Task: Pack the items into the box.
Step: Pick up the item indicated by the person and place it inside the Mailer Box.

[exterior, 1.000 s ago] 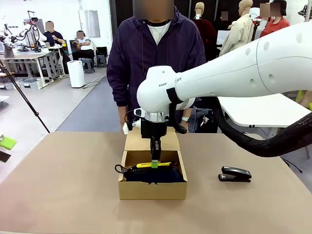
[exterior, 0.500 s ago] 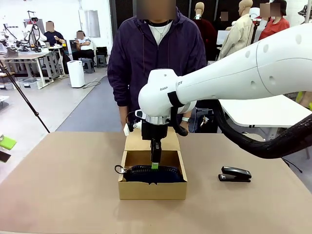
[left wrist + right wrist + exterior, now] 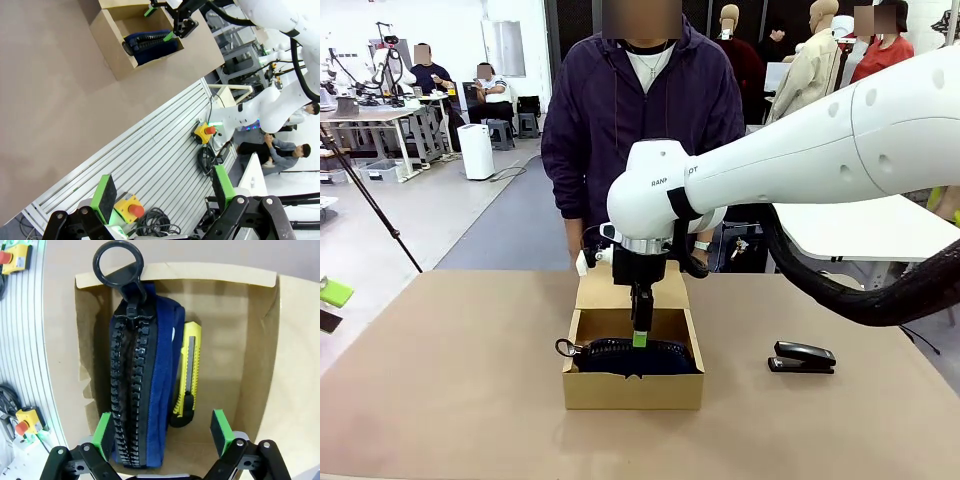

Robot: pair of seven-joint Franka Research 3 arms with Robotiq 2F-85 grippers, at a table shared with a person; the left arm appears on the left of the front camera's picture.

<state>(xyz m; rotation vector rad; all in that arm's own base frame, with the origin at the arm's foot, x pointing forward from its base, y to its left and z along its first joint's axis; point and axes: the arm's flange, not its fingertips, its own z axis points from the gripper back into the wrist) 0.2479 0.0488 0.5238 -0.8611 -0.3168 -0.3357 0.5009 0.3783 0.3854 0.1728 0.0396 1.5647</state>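
- The right fingers (image 3: 219,432) stand spread wide with nothing between the green pads. A second ago they were pinching the yellow utility knife (image 3: 187,375) above the pouch.
- In the front view the right fingers (image 3: 640,322) point straight down into the box (image 3: 632,392), tips at about the level of the pouch's top, much where they were before.
- The knife now lies in the box, lengthwise between the navy pouch (image 3: 145,375) and one box wall (image 3: 260,340). It touches the pouch's side, black end toward the fingers.
- From the front the knife has dropped out of sight behind the pouch (image 3: 640,355), where earlier it showed as a yellow bar above it.
- The pouch lies zip-up in the box as before, its ring loop (image 3: 118,262) over the wall's edge.
- The flap (image 3: 605,292) stands open at the far side, in front of the person (image 3: 640,110).
- The black stapler (image 3: 802,357) sits unmoved on the tabletop (image 3: 450,380), to the right of the box and apart from it.
- The left fingers (image 3: 106,198) are spread and empty over a slotted metal frame (image 3: 150,165) beside the tabletop.
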